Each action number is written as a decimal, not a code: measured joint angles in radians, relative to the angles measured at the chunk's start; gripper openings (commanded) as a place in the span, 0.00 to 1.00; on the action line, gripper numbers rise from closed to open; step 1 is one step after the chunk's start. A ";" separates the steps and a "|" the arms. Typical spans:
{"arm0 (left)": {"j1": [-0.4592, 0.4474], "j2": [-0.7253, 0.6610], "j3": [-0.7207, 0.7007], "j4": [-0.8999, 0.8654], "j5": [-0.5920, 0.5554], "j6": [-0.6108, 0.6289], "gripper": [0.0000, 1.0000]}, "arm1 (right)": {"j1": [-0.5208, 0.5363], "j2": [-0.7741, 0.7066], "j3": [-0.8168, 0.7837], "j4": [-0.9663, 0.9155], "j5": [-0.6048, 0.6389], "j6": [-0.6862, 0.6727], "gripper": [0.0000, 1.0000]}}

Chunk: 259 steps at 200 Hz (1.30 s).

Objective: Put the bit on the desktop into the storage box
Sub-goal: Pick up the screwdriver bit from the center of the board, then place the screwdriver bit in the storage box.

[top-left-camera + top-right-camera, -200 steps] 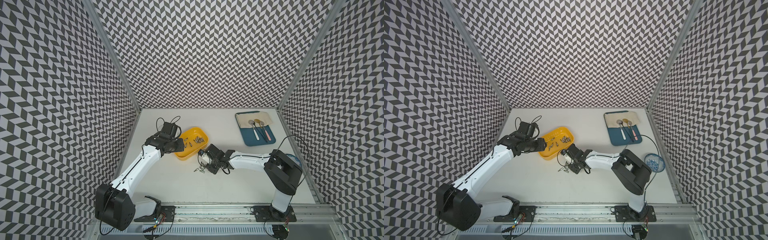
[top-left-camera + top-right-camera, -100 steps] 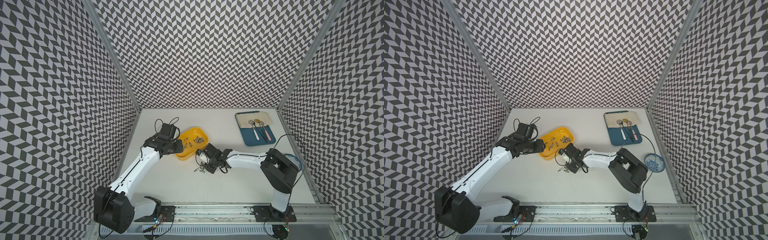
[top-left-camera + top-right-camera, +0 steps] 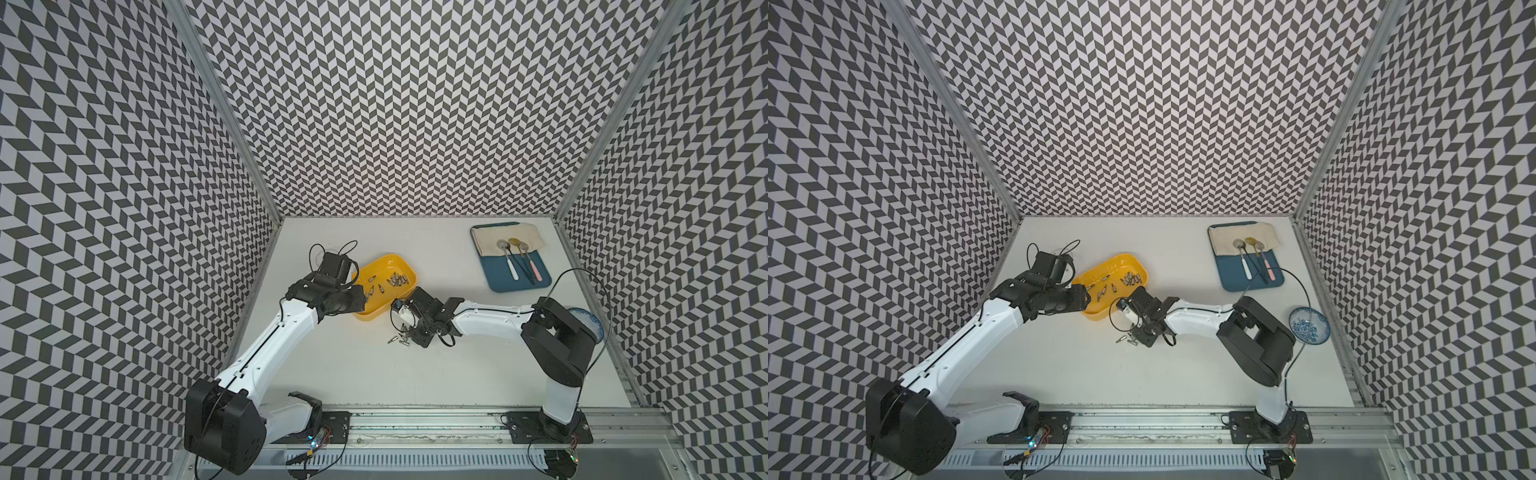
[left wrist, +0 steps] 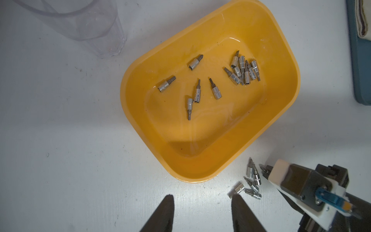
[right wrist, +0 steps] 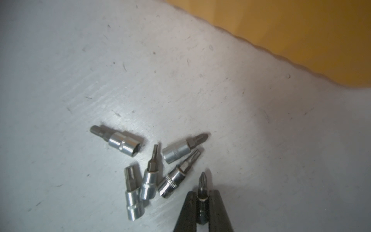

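Bit (image 5: 201, 187): dark steel, cross-tipped, clenched in right gripper (image 5: 202, 197) | left gripper (image 4: 202, 197): released

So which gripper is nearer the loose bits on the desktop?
Right. The right gripper is at the pile, shut on one bit; the left gripper hangs open beside the storage box.

The storage box (image 5: 291, 30) was blurred and cut off in the right wrist view. The bit (image 5: 201, 182) had its base hidden inside the right end effector (image 5: 202, 193).

Both top views look down from high over the desktop (image 3: 374, 374); close wrist views share loose bits (image 5: 149, 176) beside the storage box (image 4: 210, 130).
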 measured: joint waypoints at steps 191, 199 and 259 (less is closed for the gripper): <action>-0.019 -0.151 -0.109 -0.013 0.064 -0.098 0.50 | -0.130 0.407 0.864 -0.241 -0.129 0.087 0.00; -0.023 -0.154 -0.117 -0.014 0.068 -0.103 0.50 | -0.138 0.428 0.866 -0.252 -0.135 0.088 0.00; -0.128 -0.177 -0.183 -0.009 0.087 -0.164 0.50 | -0.157 0.513 0.895 -0.283 -0.167 0.090 0.00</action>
